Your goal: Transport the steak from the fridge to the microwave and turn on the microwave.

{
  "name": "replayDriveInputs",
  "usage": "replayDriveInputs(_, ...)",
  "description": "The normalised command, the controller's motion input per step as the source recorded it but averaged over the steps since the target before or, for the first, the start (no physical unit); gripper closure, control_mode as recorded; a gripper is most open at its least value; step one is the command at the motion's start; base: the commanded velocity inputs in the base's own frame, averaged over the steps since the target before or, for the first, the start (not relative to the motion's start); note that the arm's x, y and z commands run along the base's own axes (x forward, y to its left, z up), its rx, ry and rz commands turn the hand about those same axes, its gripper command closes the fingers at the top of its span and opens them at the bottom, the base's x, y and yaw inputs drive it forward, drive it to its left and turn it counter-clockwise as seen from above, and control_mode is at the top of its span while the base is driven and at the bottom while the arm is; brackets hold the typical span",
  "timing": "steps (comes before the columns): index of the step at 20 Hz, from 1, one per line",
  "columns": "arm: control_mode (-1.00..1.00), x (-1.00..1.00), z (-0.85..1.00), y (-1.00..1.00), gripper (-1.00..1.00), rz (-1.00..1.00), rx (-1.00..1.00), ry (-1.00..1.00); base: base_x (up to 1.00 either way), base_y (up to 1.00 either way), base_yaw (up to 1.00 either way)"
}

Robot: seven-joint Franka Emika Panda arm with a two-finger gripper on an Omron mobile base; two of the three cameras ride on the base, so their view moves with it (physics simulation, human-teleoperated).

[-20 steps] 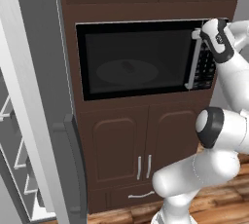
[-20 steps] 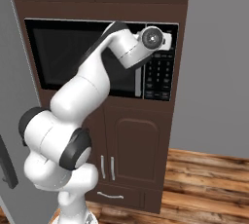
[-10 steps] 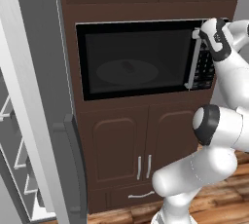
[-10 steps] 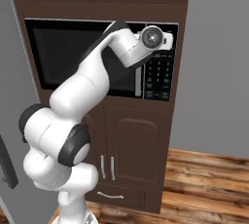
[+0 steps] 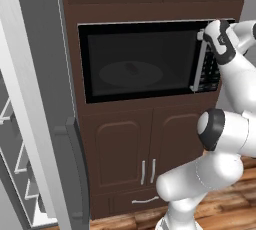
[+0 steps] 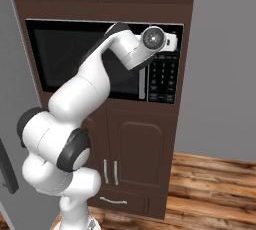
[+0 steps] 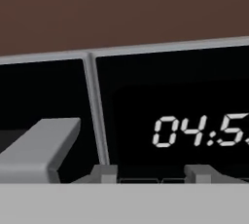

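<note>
- Gripper (image 7: 151,174) is up against the microwave (image 5: 135,59) control column, top right of the unit. In the hand view both light grey fingertips (image 7: 103,173) poke up at the bottom edge, right under the lit clock display (image 7: 202,130).
- Jaw state: tips stand a modest gap apart with nothing between them. Not clamped on anything. Whether they count as open or closed I can't tell from this.
- Microwave door (image 5: 137,61) looks closed, flush in its silver frame, with the vertical handle (image 5: 200,66) just left of the keypad (image 6: 163,76).
- Steak (image 5: 131,67): a small dark lump shows through the glass on the turntable (image 5: 130,74), about centre of the cavity. I read that as the steak, already inside. Too dim for colour.
- Fridge (image 5: 35,99) is to the left, with its door (image 5: 60,139) swung open towards me and shelves (image 5: 17,174) visible. It needs nothing more for the task.
- Key relation: the hand is aimed at the display, which is at the top of the panel. The buttons run in a vertical column below it, so the start key lies down the panel from the fingertips, not sideways.
- My read: transport is done, only the start press is left. The next move needs a short drop down the keypad, then a push in.
- Risk: buttons are tightly packed, so a small offset hits the wrong key.
</note>
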Motion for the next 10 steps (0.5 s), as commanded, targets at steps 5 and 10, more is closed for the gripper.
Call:
replayDriveInputs(5,-1.0,-0.21,-0.01,0.0,-1.0,0.0,0.0,0.09,0.0,0.0,0.0)
replayDriveInputs(10,-1.0,-0.34,-0.01,0.0,-1.0,0.0,0.0,0.09,0.0,0.0,0.0)
